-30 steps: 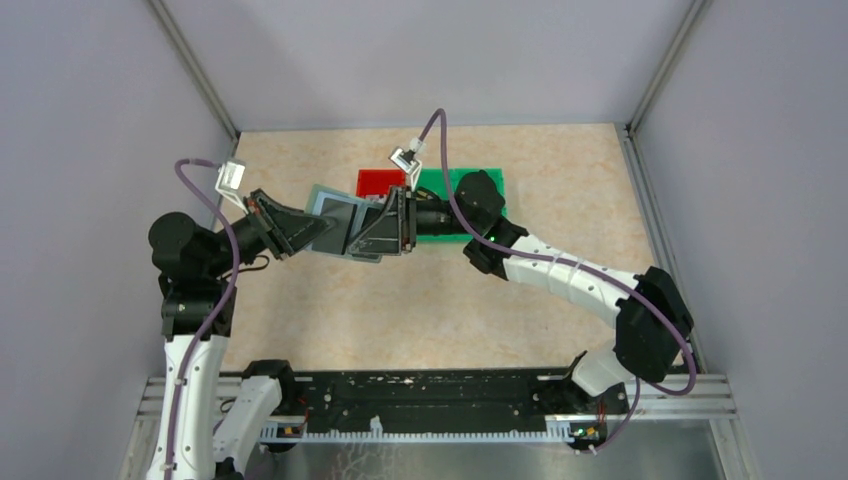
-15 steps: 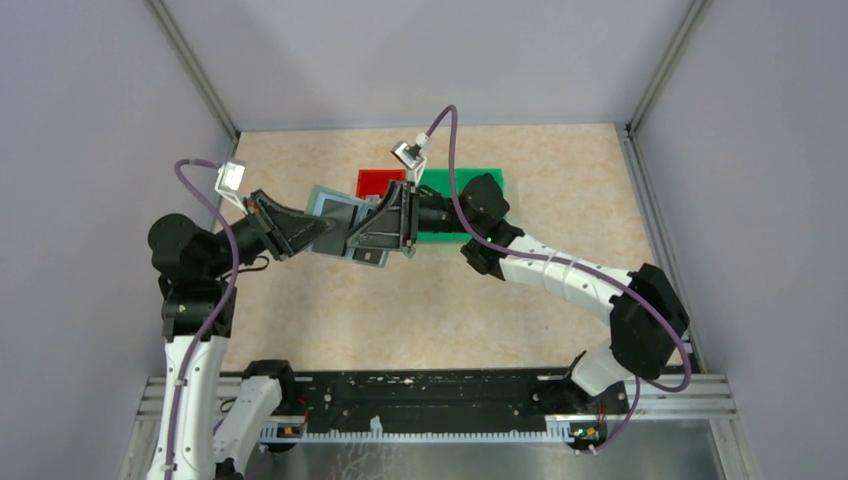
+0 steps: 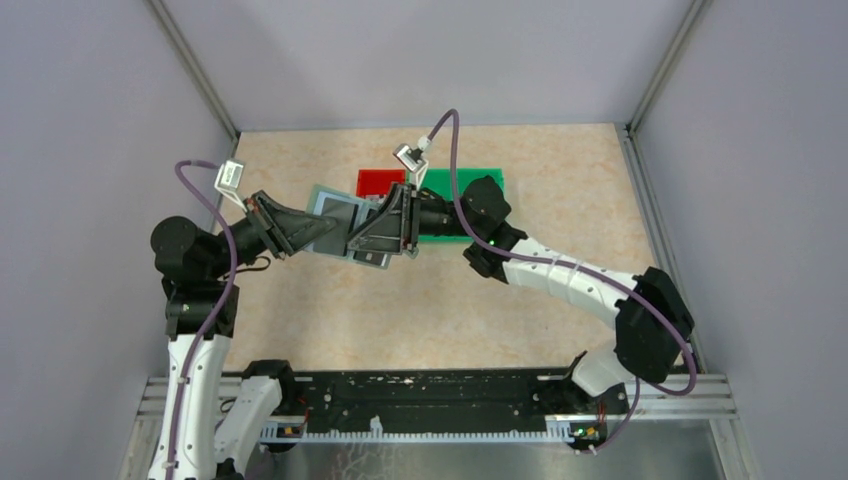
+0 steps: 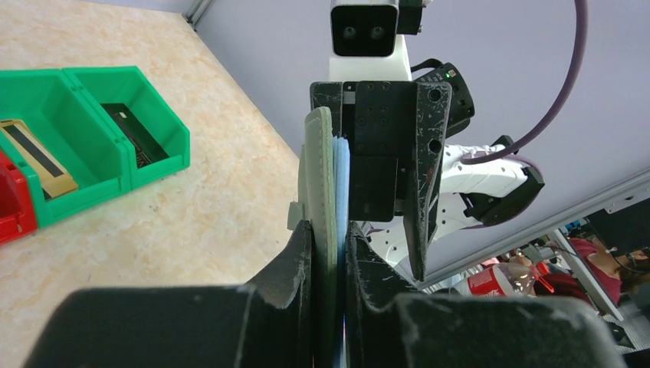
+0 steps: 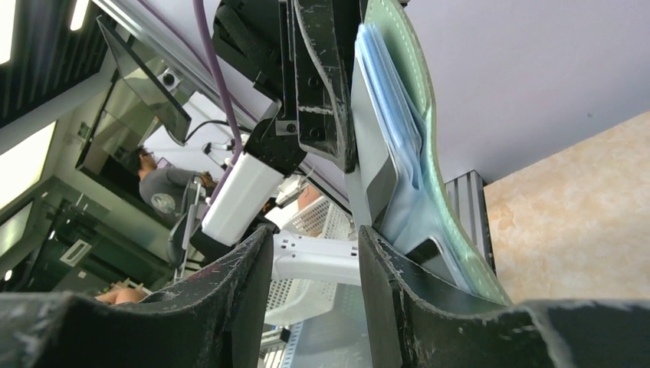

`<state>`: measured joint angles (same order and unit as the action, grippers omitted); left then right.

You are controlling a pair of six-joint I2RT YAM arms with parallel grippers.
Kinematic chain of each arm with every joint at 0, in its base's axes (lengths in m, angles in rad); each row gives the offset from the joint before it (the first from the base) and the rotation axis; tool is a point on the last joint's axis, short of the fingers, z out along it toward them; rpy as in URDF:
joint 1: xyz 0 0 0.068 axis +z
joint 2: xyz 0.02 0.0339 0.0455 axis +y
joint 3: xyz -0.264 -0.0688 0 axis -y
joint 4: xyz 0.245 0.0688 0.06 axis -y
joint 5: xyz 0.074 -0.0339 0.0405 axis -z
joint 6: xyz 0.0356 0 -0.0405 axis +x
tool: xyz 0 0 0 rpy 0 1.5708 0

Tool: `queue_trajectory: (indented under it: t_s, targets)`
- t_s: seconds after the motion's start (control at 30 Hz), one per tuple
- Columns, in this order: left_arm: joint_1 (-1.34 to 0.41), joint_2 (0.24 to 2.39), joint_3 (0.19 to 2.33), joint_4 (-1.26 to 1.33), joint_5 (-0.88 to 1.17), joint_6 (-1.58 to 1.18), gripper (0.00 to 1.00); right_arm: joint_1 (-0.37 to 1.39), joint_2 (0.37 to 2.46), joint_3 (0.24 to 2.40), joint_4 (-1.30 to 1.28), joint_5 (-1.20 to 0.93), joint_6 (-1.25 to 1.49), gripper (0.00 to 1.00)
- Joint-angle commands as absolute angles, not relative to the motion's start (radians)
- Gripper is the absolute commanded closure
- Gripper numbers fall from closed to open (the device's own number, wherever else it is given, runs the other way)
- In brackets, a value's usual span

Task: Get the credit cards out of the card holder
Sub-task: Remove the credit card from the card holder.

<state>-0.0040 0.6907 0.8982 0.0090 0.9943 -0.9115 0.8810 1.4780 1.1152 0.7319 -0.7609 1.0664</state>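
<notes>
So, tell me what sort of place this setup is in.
Most likely a robotics lab: the table sits in a booth of plain grey panels on aluminium posts, and the right wrist view catches a person by a dark screen beyond it.

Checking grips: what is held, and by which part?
The left gripper clamps the card holder by one edge; the right gripper is open, holding nothing.
</notes>
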Motion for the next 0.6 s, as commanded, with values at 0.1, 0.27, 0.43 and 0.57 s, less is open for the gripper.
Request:
queue_trajectory:
  t_s: [0.1, 0.27, 0.43, 0.57]
  targets:
    - [-0.006, 0.668, 0.941, 0.100, 1.035, -0.985, 1.00, 0.876, 1.410, 1.083, 0.648, -0.765, 0.992, 0.56]
    - [-0.007, 0.666, 0.937, 0.102, 1.038, -0.995, 1.00, 0.871, 1.405, 1.095, 0.641, -0.759, 0.983, 0.55]
    - [-0.006, 0.666, 0.948, 0.097, 1.049, -0.986, 1.00, 0.872, 1.434, 1.110, 0.682, -0.769, 1.015, 0.55]
    - [-0.007, 0.665, 0.934, 0.097, 1.052, -0.982, 1.00, 0.872, 1.456, 1.123, 0.753, -0.779, 1.053, 0.56]
